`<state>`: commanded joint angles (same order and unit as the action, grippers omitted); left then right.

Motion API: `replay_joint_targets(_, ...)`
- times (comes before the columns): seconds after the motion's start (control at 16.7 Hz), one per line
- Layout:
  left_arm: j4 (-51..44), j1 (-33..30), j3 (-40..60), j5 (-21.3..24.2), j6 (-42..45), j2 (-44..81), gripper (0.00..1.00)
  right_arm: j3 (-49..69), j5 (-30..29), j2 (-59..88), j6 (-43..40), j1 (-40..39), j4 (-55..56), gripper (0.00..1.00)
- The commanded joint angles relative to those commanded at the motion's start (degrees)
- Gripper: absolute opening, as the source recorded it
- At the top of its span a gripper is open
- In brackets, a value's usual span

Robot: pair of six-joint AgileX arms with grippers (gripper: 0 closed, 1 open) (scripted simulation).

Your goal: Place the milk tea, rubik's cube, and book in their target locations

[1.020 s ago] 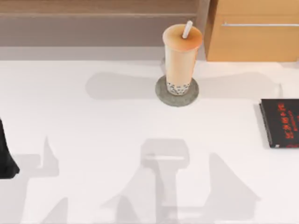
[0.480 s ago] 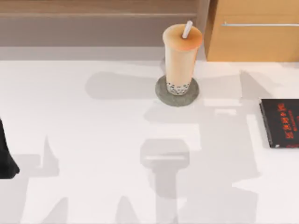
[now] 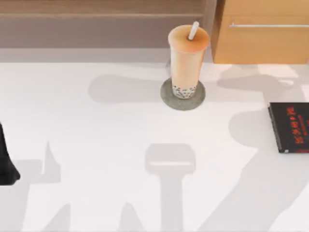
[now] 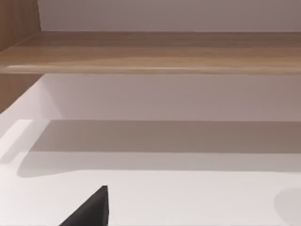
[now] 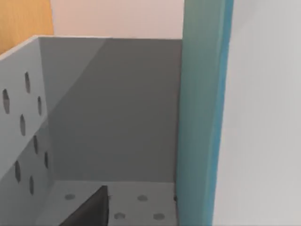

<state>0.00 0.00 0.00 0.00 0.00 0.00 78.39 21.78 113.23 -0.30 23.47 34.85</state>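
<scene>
The tea (image 3: 188,60) stands upright on the grey coaster (image 3: 166,97), at the far middle of the white table (image 3: 96,135). A black book (image 3: 289,126) with red letters lies flat at the right edge. The left arm (image 3: 6,162) sits at the left edge, and I cannot tell if its jaws are open or closed. In the right wrist view, a teal book (image 5: 202,117) stands up close beside a grey box wall (image 5: 113,108) with holes. I cannot tell how the right jaws stand.
</scene>
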Motion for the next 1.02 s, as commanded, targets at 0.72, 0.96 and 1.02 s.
replay_joint_targets(0.72,0.0,0.0,0.0,0.0,0.0,0.0,1.0,6.31,-0.85,4.6,-0.04,-0.82,-1.67,1.0)
replay_joint_targets(0.96,0.0,0.0,0.0,0.0,0.0,0.0,1.0,9.18,-1.29,6.54,-0.05,-1.2,-2.62,1.0)
replay_joint_targets(1.02,0.0,0.0,0.0,0.0,0.0,0.0,1.0,9.18,-1.29,6.54,-0.05,-1.2,-2.62,1.0)
